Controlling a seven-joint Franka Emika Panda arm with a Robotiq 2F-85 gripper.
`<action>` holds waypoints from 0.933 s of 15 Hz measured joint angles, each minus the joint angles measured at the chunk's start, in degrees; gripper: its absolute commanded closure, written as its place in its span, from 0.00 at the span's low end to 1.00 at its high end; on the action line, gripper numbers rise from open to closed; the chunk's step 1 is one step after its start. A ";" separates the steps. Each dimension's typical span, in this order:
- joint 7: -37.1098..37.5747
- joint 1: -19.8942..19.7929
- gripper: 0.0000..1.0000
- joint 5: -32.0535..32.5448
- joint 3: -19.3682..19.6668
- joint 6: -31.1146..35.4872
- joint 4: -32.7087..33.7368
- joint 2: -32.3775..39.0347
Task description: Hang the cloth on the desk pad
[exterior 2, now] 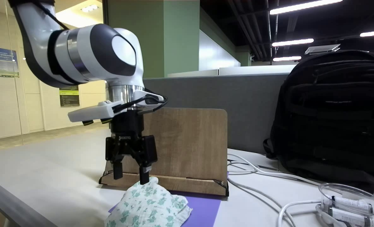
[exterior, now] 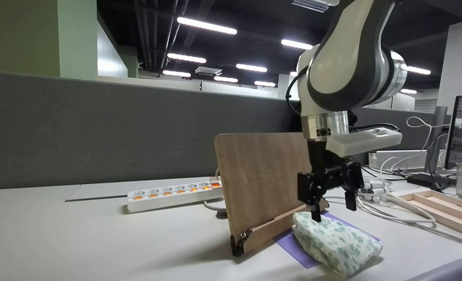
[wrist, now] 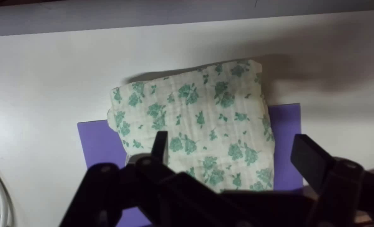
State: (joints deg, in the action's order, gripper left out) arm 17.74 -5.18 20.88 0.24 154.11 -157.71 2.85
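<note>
The cloth [exterior: 336, 244] is pale whitish-green with green flower prints and lies rumpled, partly on a flat purple sheet. It also shows in an exterior view [exterior 2: 150, 206] and in the wrist view [wrist: 202, 119]. The desk pad, a brown wooden board [exterior: 260, 175], stands upright and slightly tilted behind the cloth, with a front ledge; it also shows in an exterior view [exterior 2: 187, 142]. My gripper [exterior: 333, 210] points down above the cloth, in front of the board. Its fingers are apart with nothing held, also in an exterior view [exterior 2: 131, 175] and the wrist view [wrist: 232, 142].
The purple sheet [wrist: 286, 142] lies under the cloth. A white power strip [exterior: 174, 197] is beside the board. White cables [exterior 2: 259, 170], a clear round container with bottles [exterior 2: 352, 205], a wooden tray [exterior: 445, 210] and a black backpack [exterior 2: 332, 126] stand around. A grey partition [exterior: 98, 132] is behind.
</note>
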 measured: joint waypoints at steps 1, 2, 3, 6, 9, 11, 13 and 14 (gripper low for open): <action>0.59 0.58 0.00 0.85 0.22 0.34 0.31 1.05; 1.10 1.26 0.00 1.39 0.45 0.72 0.68 2.21; 1.72 2.01 0.00 1.98 0.77 1.13 1.06 3.31; 4.25 4.79 0.26 4.39 2.62 2.10 2.50 6.38; 5.37 7.27 0.47 5.32 5.02 2.59 3.96 8.70; 5.79 8.62 0.62 5.60 6.61 2.85 4.77 9.88; 6.07 9.77 0.75 5.96 8.03 3.06 5.46 10.97; 6.14 10.29 0.81 6.02 8.65 3.24 5.70 11.49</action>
State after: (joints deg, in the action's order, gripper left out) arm 23.88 5.11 26.89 8.89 157.35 -152.00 14.34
